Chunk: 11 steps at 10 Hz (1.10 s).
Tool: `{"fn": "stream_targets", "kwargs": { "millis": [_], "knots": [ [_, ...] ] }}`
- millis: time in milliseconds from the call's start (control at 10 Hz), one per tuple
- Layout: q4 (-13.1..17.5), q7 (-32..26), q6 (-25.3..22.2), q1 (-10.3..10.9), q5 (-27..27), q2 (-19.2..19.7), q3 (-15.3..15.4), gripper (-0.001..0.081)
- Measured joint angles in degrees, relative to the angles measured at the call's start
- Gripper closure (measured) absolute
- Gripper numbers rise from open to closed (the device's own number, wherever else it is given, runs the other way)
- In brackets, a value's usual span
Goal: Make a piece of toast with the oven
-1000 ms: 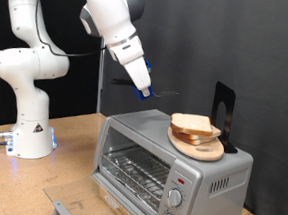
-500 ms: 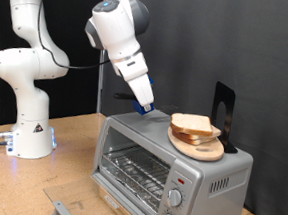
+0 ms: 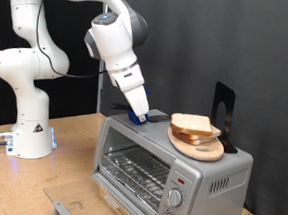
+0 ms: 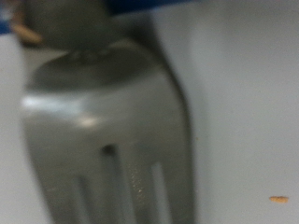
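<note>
The silver oven (image 3: 217, 175) stands at the exterior view's lower right, its wire rack (image 3: 139, 173) showing through the front. The slices of toast (image 3: 193, 122) lie on a round wooden plate (image 3: 205, 149) on the oven's top. My gripper (image 3: 140, 115) has blue fingertips and is down at the oven's top, to the exterior view's left of the plate. It is partly open around a metal fork (image 3: 157, 117) that sticks out toward the toast. The wrist view is filled by the blurred fork (image 4: 103, 121) over the pale oven top (image 4: 243, 103).
A black upright stand (image 3: 222, 106) rises behind the plate on the oven. The arm's white base (image 3: 27, 128) stands at the exterior view's left on the wooden table (image 3: 74, 167). A grey flat part, seemingly the lowered oven door (image 3: 68, 204), lies at the bottom.
The gripper has come down with the fork, from well above the oven to its top surface. Toast and plate have not moved.
</note>
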Motion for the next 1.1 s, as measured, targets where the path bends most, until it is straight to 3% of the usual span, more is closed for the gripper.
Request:
{"fn": "stream_targets", "kwargs": {
  "millis": [100,200,300,400,1100],
  "knots": [
    [0.0,-0.1,0.2,0.1,0.3,0.0,0.0,0.0365],
    [-0.1,-0.1,0.3,0.2,0.5,0.0,0.1,0.0188],
    [-0.2,-0.1,0.3,0.2,1.0,0.0,0.2,0.0188],
    [-0.2,-0.2,0.3,0.3,1.5,0.0,0.4,0.0132],
    [1.1,0.1,0.6,0.4,1.8,0.1,1.2,0.0124]
  ]
}}
